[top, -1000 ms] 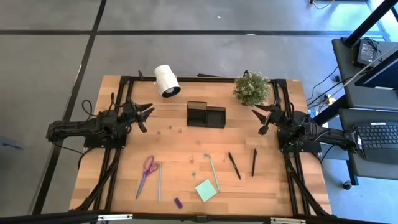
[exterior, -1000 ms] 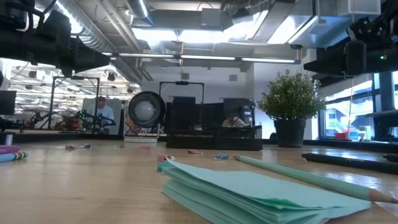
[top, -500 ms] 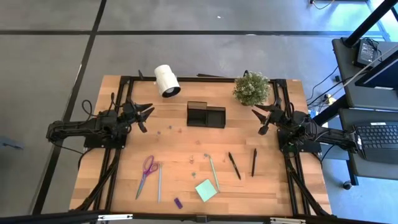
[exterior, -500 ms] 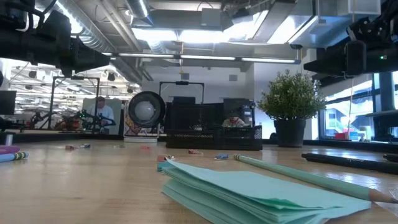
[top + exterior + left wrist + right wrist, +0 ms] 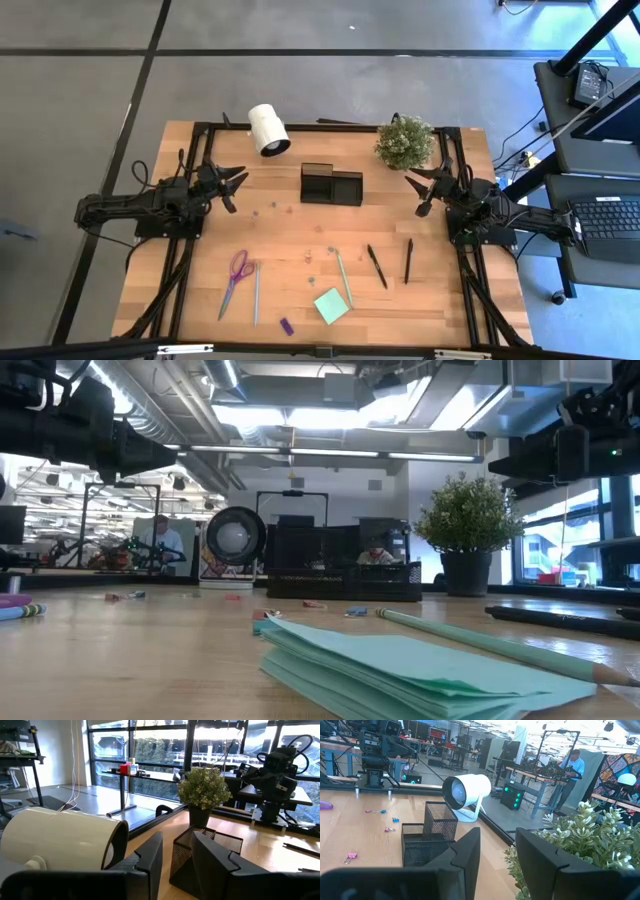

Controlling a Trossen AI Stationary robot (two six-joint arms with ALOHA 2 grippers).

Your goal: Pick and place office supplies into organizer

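You're looking at two matte black arms built of blocky jointed segments, each mounted on a black tube frame along the desk's sides. Thin black cables loop near each base. The left claw and right claw end in two flat, angular black fingers.

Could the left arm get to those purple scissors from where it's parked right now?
Probably yes. The scissors lie flat on open wood on the left arm's side, with only a grey-blue pen beside them and nothing between them and the left end effector.
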